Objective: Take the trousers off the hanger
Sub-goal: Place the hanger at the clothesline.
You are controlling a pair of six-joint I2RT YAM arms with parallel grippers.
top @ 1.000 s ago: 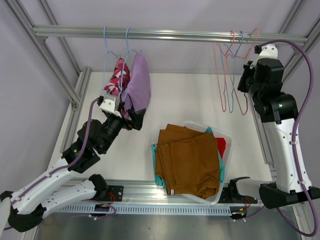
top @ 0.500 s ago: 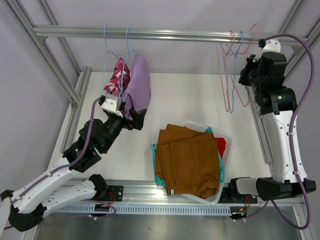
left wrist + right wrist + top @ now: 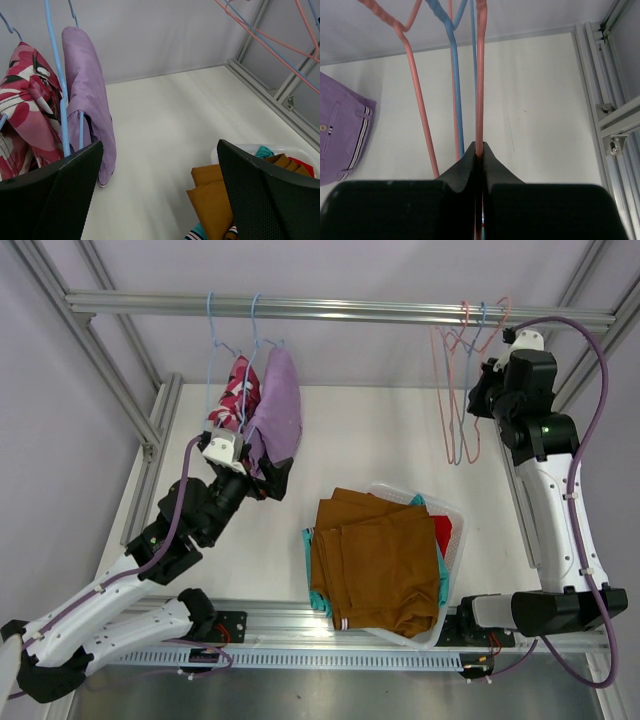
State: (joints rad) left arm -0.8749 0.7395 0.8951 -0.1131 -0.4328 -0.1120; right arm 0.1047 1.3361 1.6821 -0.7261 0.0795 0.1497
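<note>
Lilac trousers (image 3: 278, 410) (image 3: 87, 90) and camouflage-print trousers (image 3: 236, 390) (image 3: 25, 100) hang on blue hangers (image 3: 56, 75) from the rail (image 3: 340, 308) at the left. My left gripper (image 3: 262, 472) (image 3: 160, 200) is open just below and in front of them, with nothing between its fingers. At the right, my right gripper (image 3: 482, 392) (image 3: 480, 150) is shut on the wire of an empty pink hanger (image 3: 480, 75) among other bare pink and blue hangers (image 3: 462, 390). Rust-brown trousers (image 3: 378, 560) lie folded on top in the basket.
The white basket (image 3: 455, 515) (image 3: 240, 148) stands at the near middle of the table, with teal (image 3: 312, 570) and red (image 3: 444, 532) cloth showing under the brown pair. Aluminium frame posts (image 3: 120, 390) run along both sides and the back.
The right arm lowered a little and shifted left with the pink hanger in its grip, swinging the empty hangers leftward. The left arm has not moved.
</note>
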